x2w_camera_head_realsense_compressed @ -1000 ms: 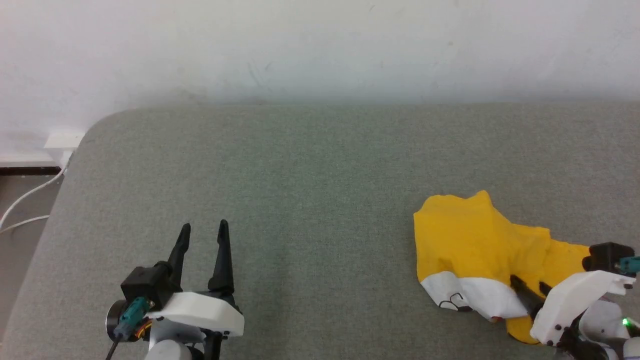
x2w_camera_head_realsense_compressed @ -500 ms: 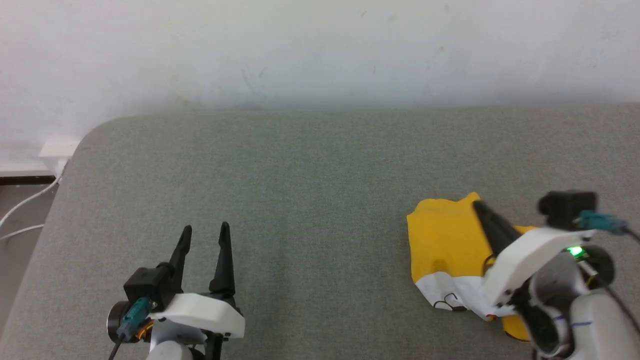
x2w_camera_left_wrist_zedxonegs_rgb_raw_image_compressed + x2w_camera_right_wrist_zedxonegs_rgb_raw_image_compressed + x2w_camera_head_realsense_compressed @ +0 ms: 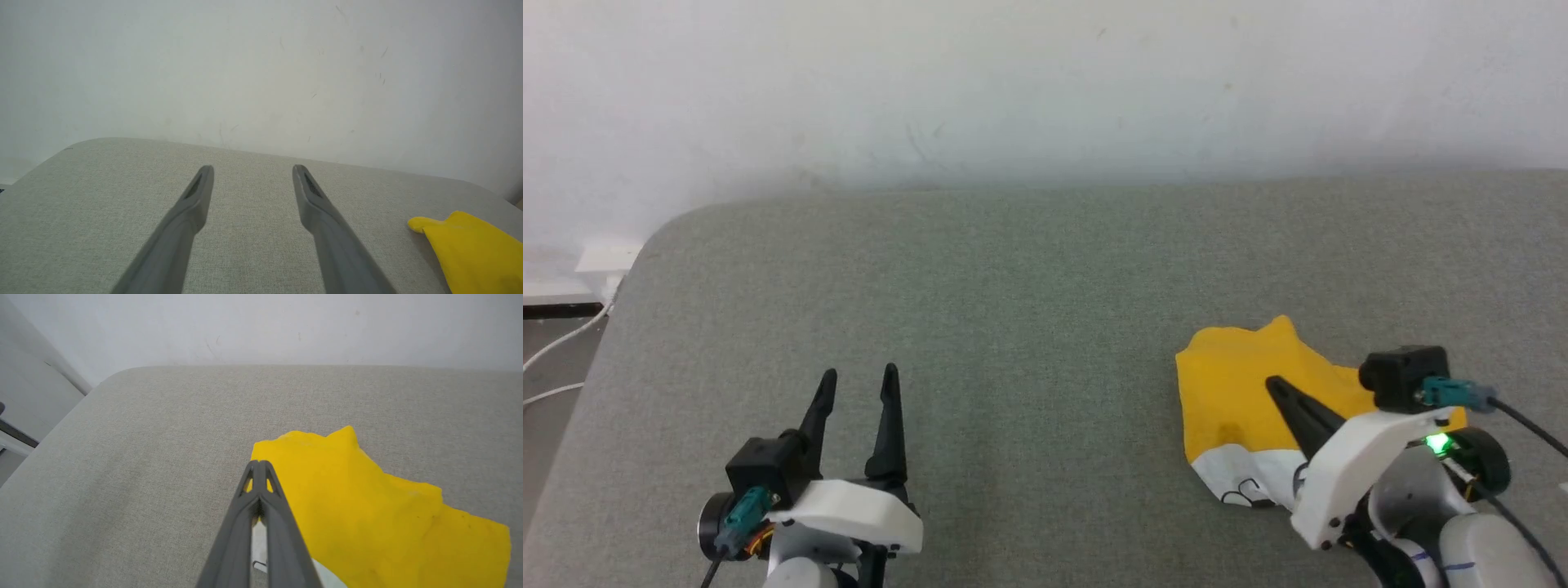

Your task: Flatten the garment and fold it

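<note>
Grey fabric-covered counter (image 3: 1013,286) carries the bright yellow cotton T-shirt (image 3: 1233,392), crumpled at its right side; flattening and folding both remain. The right gripper (image 3: 1272,382) is closed over it, and whether it pinches cloth is unclear. The left gripper (image 3: 858,369) gapes wide, well apart.

A broad worktop (image 3: 1029,310) covered in grey-green woven fabric spans the head view, its far left corner (image 3: 678,220) rounded. Behind it rises a white wall (image 3: 1045,82), faintly scuffed, with short dark scratches low down near the worktop's far edge; the left wrist view shows more fine marks (image 3: 380,77) higher on the same wall. At the left, beyond the rounded corner, a small white box (image 3: 600,260) sits against the wall above a dark strip (image 3: 556,309). Two white cables (image 3: 564,343) trail down from there across the grey floor (image 3: 547,441) beside the worktop.
</note>
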You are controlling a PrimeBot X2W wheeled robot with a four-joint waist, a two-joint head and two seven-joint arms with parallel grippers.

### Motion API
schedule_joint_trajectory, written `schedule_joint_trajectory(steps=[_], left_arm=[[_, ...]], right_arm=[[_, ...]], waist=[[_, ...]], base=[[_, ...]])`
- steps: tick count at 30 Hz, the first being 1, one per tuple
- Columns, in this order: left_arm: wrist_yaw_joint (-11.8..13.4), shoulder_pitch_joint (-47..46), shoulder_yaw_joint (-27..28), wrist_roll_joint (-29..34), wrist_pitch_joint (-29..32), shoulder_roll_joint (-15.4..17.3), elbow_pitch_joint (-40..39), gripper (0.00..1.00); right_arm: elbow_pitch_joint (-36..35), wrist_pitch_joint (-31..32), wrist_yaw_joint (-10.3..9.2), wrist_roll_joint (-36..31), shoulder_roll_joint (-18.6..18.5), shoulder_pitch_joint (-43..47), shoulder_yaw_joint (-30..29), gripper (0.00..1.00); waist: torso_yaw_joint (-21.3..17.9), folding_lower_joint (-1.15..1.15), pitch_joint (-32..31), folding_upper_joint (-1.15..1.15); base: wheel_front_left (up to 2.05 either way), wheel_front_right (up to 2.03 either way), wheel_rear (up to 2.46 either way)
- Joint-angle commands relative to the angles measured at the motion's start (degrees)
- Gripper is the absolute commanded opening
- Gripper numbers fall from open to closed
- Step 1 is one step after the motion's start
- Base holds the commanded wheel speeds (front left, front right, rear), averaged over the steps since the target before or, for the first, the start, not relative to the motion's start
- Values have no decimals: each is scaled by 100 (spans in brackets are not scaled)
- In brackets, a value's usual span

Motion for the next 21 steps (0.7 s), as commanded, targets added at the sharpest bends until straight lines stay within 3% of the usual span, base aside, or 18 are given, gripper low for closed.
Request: schedule_joint_trajectory(steps=[1,2,4,12,21], left_arm=[[-24,-3,-5,10,-27,15,2,100],[-21,-3,-8,8,-27,14,-1,100],[-12,-4,-16,6,-27,7,-14,100],[0,-36,-23,-18,-27,-43,-18,100],[-30,-141,-28,2,-27,-109,-13,100]], right_arm=[[-53,1,31,-12,-34,-25,-33,0],[-59,46,31,-13,-70,-34,-77,15],[-59,191,31,-1,-162,-31,-234,100],[241,1232,31,216,-332,88,-1351,100],[598,2300,31,331,-222,-99,-1674,100]], waist=[[-7,0,2,0],[-13,0,4,0],[-17,0,12,0],[-5,0,90,0],[21,0,276,0]], base=[[0,0,0],[0,0,0],[0,0,0],[0,0,0],[0,0,0]])
